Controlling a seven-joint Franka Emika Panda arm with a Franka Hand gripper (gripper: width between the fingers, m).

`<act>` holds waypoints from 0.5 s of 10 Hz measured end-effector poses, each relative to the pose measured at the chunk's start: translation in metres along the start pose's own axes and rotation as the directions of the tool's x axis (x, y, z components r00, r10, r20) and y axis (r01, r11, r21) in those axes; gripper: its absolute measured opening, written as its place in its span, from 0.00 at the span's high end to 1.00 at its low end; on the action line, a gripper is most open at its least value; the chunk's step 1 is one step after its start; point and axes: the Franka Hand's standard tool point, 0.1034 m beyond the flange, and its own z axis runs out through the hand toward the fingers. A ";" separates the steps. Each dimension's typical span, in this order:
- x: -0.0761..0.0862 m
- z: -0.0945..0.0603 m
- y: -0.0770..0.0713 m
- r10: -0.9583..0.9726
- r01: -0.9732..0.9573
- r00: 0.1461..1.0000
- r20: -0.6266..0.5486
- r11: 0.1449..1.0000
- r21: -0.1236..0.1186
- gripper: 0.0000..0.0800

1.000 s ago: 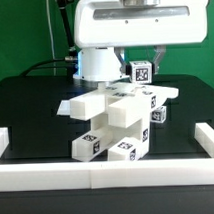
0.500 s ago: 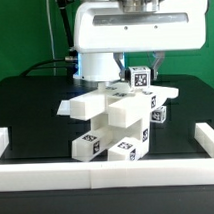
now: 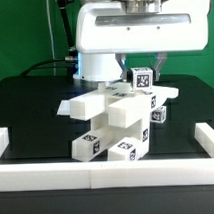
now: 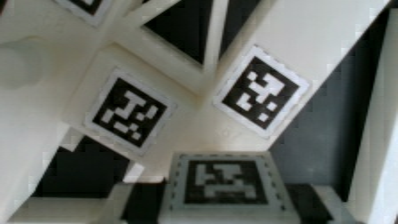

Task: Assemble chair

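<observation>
At the exterior view's left the border rail (image 3: 37,175) turns up at its end. Bare black tabletop (image 3: 30,108) lies open between it and the chair (image 3: 108,123), a part-built white stack at the middle, near the rail's front run. Above the stack the tool (image 3: 141,68) is clamped on a small tagged block (image 3: 141,81), close over the top bars. To the right, bare tabletop reaches the rail's other raised end.

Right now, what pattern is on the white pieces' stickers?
Blocky black-and-white squares; the stickers show best in the wrist view.
</observation>
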 end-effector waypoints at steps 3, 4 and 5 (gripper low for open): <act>0.001 0.000 0.001 0.001 -0.001 1.000 -0.008 1.000 -0.002 0.64; 0.001 0.000 0.001 0.001 -0.001 1.000 -0.008 1.000 -0.002 0.64; 0.000 0.000 0.002 0.001 -0.001 1.000 -0.007 1.000 -0.002 0.64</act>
